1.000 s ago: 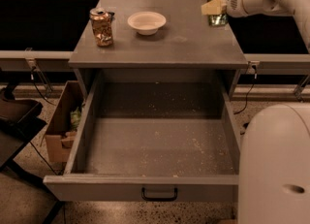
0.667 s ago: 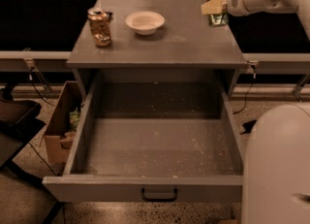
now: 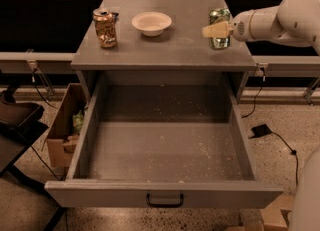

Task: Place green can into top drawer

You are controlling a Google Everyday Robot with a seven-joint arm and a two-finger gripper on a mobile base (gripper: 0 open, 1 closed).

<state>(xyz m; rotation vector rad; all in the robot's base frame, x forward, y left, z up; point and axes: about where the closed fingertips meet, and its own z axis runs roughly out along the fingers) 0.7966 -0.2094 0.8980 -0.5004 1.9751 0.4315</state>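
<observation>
The green can [image 3: 220,16] is over the right side of the grey counter top [image 3: 165,50], close to its surface; whether it rests there I cannot tell. My gripper [image 3: 219,29] reaches in from the right on a white arm [image 3: 280,22] and is shut on the can, with a tan finger [image 3: 214,30] across the can's front. The top drawer [image 3: 100,193] is pulled wide open below the counter, with its speckled grey floor bare and its dark handle [image 3: 164,201] facing me. The can is behind and above the drawer's right rear corner.
An orange-gold can [image 3: 105,27] and a white bowl [image 3: 151,23] stand on the counter's left and middle. A cardboard box [image 3: 64,130] and a black chair [image 3: 17,125] are left of the drawer. A cable and plug [image 3: 261,131] lie on the floor at right.
My gripper and the green can have moved together from the counter's back right corner forward toward its front edge. The drawer, bowl and orange-gold can have not moved.
</observation>
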